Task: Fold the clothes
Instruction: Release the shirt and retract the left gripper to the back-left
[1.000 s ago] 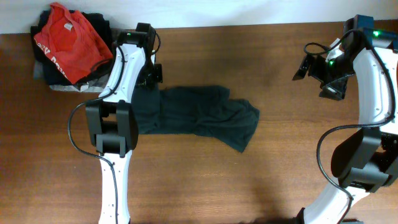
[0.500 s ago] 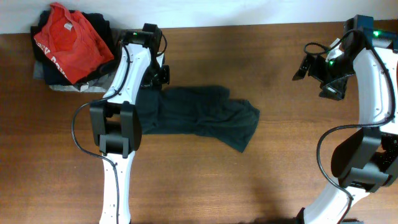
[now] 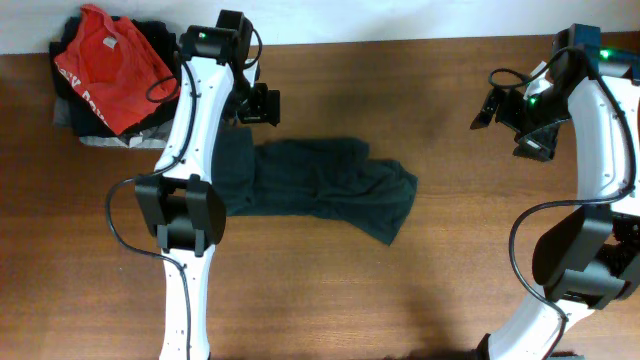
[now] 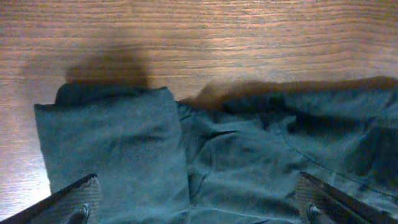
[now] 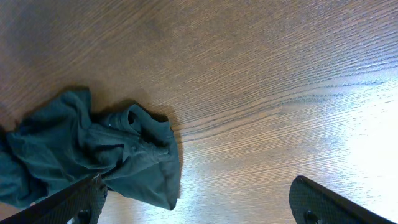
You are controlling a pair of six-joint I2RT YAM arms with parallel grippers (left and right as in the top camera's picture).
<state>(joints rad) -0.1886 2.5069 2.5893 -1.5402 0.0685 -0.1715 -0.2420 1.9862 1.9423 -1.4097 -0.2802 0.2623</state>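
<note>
Lying rumpled on the bench [image 3: 450,280] just left of the overhead frame's centre, the dark garment [image 3: 320,185] has its left end folded over into a flat band. The left fingers [image 4: 78,198] stand wide apart at the lower corners of the left wrist view, with that folded end showing between them, and grip nothing. The right fingers [image 5: 323,200], equally spread and empty, hang over wood at the overhead frame's upper right, well apart from the garment.

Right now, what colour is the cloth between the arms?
The cloth is plain dark teal, clearest in the left wrist view.
</note>
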